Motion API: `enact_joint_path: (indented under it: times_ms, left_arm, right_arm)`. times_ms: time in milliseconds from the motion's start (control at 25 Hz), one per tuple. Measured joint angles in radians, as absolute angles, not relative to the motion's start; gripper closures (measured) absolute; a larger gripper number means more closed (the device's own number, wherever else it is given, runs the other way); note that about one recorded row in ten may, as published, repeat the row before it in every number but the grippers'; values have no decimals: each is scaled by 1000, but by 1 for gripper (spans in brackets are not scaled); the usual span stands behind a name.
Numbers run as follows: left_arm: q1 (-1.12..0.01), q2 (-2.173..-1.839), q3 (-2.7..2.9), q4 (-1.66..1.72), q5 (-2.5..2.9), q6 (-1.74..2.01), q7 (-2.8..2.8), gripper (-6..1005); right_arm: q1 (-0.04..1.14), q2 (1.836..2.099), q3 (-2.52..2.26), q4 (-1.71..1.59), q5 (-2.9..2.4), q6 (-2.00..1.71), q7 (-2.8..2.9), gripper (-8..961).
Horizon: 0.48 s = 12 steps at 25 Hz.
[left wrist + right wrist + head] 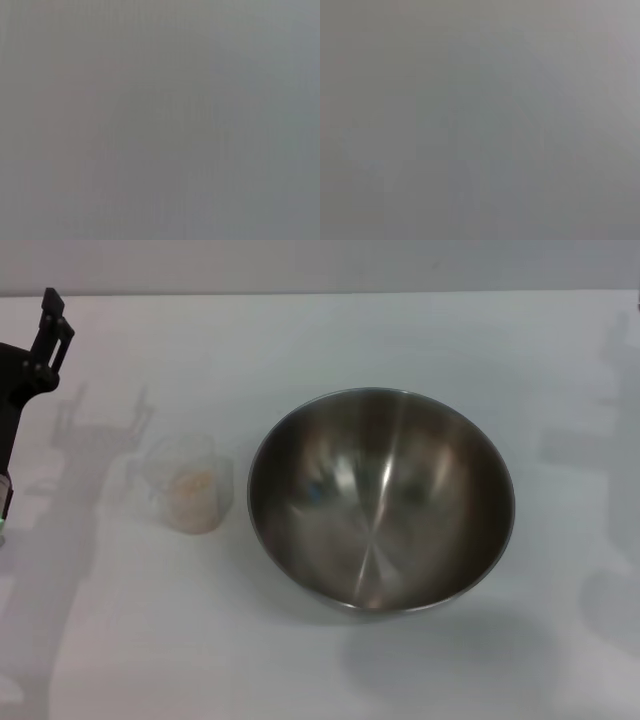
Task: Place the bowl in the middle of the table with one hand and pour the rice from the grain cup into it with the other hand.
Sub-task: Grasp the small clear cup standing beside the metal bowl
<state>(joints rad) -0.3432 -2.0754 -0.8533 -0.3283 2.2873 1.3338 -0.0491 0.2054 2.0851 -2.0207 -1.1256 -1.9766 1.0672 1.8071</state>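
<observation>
From here I see the bowl [381, 500] sitting empty near the middle of the table [300, 660], with the grain cup [190, 485] just to its left, upright, the rice [192, 492] inside it. The left gripper [45, 335] hangs at the far left edge, nearer the cup than anything else; its jaws stand open, and it holds nothing. The right gripper is out of sight; both wrist views show nothing.
</observation>
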Motion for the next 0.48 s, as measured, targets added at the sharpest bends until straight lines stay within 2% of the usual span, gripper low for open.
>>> enact_joint_path:
  times_ms: [120,320,480]
  left_arm:
    - [-345,-2075,-855,-328,2287,1333,-49,284]
    - [-348,-2075,-855,-328,2287,1332,-49,286]
    - [-350,-2075,-853,-328,2287,1330,-49,287]
  right_arm:
    - [207,2084,-2044,-1036,-1980,1213,2017,480]
    - [180,2077,-2033,-925,-1995,1214,2382,480]
    - [210,2063,-2002,-714,-2102,1206,2792,480]
